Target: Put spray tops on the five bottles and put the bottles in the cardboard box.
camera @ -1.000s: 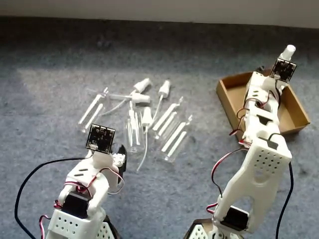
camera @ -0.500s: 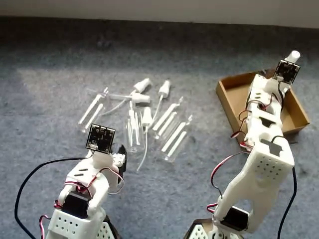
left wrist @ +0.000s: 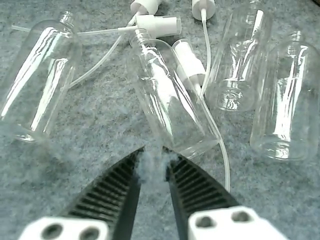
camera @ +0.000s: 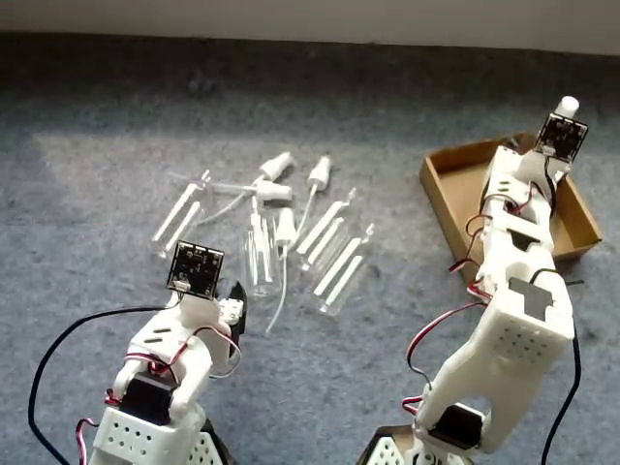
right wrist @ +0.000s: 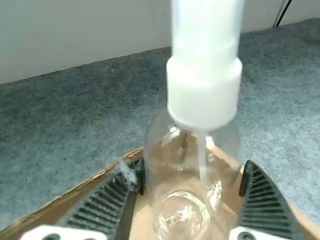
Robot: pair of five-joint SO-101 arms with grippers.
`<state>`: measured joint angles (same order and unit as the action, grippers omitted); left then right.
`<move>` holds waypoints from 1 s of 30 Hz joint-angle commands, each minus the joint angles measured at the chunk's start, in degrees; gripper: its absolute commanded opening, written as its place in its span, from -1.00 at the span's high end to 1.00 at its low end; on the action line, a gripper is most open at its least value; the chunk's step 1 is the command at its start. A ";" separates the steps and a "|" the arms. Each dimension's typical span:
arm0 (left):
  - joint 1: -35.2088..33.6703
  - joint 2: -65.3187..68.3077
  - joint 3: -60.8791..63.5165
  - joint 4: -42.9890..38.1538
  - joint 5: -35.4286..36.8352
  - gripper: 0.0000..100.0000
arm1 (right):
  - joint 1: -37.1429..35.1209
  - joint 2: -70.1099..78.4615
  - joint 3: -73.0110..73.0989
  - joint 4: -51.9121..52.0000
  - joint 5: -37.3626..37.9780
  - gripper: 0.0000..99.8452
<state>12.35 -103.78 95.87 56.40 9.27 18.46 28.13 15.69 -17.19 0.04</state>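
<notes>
One capped bottle is being clamped by the right gripper above the cardboard box at the right edge of the table; four uncapped bottles and spray tops are lying mid-table; left gripper slightly parted, empty.

Grey carpet, pale wall

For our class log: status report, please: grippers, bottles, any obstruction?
Right gripper shut on capped clear plastic bottle over brown cardboard box. Left gripper slightly open, empty, near four uncapped clear bottles on grey carpet. No obstruction seen.
</notes>
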 commanded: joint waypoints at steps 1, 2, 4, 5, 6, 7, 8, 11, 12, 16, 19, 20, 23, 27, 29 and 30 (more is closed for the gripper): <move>-0.48 -0.22 1.27 -1.05 -0.35 0.98 | 0.40 -4.79 -0.92 0.22 -0.35 0.46; -0.48 -0.22 1.27 -1.14 -0.35 0.98 | 0.40 -4.88 -0.92 0.22 -0.35 0.46; -0.48 -0.22 1.27 -1.14 -0.35 0.98 | 0.40 -4.88 -0.92 0.22 -0.35 0.46; -0.48 -0.22 1.27 -1.14 -0.35 0.98 | 0.40 -4.88 -0.92 0.22 -0.35 0.46; -0.48 -0.22 1.27 -1.14 -0.35 0.98 | 0.40 -4.88 -0.92 0.22 -0.35 0.46; -0.48 -0.22 1.27 -1.14 -0.35 0.98 | 0.40 -4.88 -0.92 0.22 -0.35 0.46; -0.48 -0.22 1.27 -1.14 -0.35 0.98 | 0.40 -4.88 -0.92 0.22 -0.35 0.46; -0.48 -0.22 1.27 -1.05 -0.35 0.98 | 0.40 -4.88 -0.92 0.22 -0.35 0.46; -0.48 -0.22 1.27 -1.05 -0.35 0.98 | 0.40 -4.88 -0.92 0.22 -0.35 0.46; -0.48 -0.22 1.27 -1.05 -0.35 0.98 | 0.40 -4.88 -0.92 0.22 -0.35 0.37; -0.48 -0.22 1.27 -1.05 -0.35 0.98 | 0.31 -4.88 -0.92 0.22 -0.35 0.34; -0.48 -0.22 1.27 -1.05 -0.35 0.98 | 0.31 -4.88 -0.92 0.22 -0.35 0.34; -0.48 -0.22 1.27 -1.05 -0.35 0.98 | 0.31 -4.97 -0.92 0.22 -0.35 0.34; -0.48 -0.22 1.27 -1.05 -0.35 0.98 | -0.04 -9.63 -0.40 0.48 -0.35 0.34; -0.48 -0.22 1.27 -1.05 -0.35 0.98 | -0.66 -13.14 0.84 4.26 -0.35 0.34; -0.48 -0.22 1.27 -1.05 -0.35 0.98 | -0.92 -14.73 1.36 6.55 -0.35 0.34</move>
<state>12.35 -103.78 95.87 56.40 9.27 18.55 21.19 16.40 -15.08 0.04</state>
